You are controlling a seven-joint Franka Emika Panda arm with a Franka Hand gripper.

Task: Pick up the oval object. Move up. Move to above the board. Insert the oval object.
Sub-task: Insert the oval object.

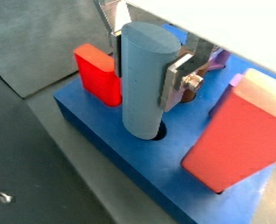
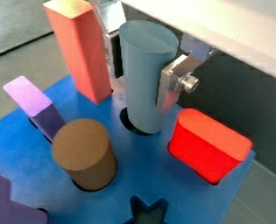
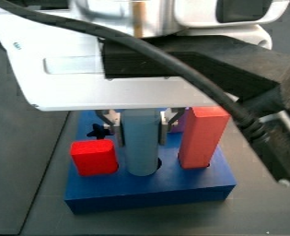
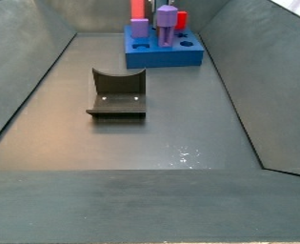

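The oval object (image 1: 144, 87), a smooth pale blue-grey peg, stands upright between my gripper's fingers in both wrist views (image 2: 144, 79). My gripper (image 1: 146, 63) is shut on its upper part, directly above the board (image 1: 99, 131), with the silver finger plates flat against its two sides. The peg's lower end is only partly over a dark hole in the bright blue board's top (image 2: 23, 149). In a side view the peg (image 3: 140, 147) hangs below the gripper (image 3: 144, 124) and reaches the board (image 3: 147, 192).
On the board stand a short red block (image 2: 210, 144), a tall red block (image 2: 79, 48), a brown cylinder (image 2: 84, 153) and a purple hexagonal column (image 2: 29, 96). A star hole (image 2: 146, 210) is open. The fixture (image 4: 118, 92) stands on the bin floor nearer than the board (image 4: 165, 55).
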